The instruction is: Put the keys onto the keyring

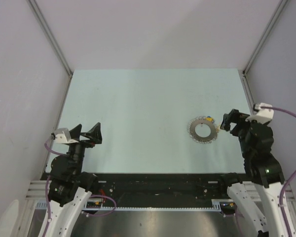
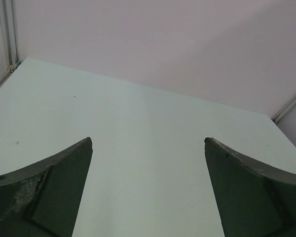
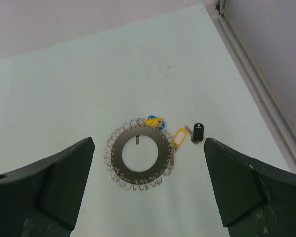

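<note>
The keyring (image 1: 193, 129) lies flat on the right half of the table; in the right wrist view it is a silvery ring (image 3: 116, 154) with small wire loops all round its edge. A yellow and a blue key (image 3: 155, 122) lie at its far rim. A yellow tag (image 3: 179, 137) touches its right edge. A black key (image 3: 198, 132) lies apart, just right of the tag. A short silver blade (image 3: 137, 140) pokes into the hole. My right gripper (image 1: 229, 120) is open and empty, just right of the ring (image 3: 148, 143). My left gripper (image 1: 89, 129) is open and empty at the near left (image 2: 148, 140).
Grey walls enclose the pale table (image 1: 138, 108) on three sides. A metal rail (image 3: 251, 74) runs along the table's right edge, close to the black key. The arm bases and a black bar (image 1: 158, 182) line the near edge.
</note>
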Available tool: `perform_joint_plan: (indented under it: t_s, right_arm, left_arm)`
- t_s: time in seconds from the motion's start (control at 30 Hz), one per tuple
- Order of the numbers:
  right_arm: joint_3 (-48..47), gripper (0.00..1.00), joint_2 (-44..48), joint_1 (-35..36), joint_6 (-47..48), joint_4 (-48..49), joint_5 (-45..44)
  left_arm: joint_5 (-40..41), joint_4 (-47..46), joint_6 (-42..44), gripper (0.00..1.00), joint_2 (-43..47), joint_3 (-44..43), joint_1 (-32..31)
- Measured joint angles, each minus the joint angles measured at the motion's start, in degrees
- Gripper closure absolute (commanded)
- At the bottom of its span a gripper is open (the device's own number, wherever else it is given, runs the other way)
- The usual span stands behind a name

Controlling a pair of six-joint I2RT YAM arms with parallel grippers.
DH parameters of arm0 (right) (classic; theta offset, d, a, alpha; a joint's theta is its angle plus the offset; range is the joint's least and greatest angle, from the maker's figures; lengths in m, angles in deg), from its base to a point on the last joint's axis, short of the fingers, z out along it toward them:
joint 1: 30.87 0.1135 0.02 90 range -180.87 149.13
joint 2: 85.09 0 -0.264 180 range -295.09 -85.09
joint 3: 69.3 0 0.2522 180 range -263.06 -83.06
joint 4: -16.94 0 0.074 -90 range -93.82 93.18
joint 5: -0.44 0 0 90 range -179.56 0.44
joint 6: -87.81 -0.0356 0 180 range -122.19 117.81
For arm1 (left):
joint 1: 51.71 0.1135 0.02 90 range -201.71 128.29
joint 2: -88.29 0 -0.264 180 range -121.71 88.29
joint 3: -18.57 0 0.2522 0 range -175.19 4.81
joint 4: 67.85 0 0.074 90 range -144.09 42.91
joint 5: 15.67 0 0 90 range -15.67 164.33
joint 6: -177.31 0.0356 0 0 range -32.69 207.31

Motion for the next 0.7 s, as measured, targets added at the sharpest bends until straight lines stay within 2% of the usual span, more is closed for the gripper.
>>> perform_joint_plan:
  t_s: [0.2,0.37,0.7]
  right_arm:
    - [-5.97,0.0,-19.74,0.0,-4.2,-4.63,0.13]
    - [-6.95,0.0,-35.19,0.0,-7.34,-8.66,1.25]
    - [-6.97,0.24,-56.72,-3.85,-11.87,-7.63,3.1]
  left_arm:
    - [-0.02,2.75,-3.02,0.0,0.0,0.0,-0.35]
    - [-0.09,3.19,-2.86,0.0,0.0,-0.2,-1.84]
    - [-0.02,2.84,-2.36,0.0,0.0,-0.37,-3.76]
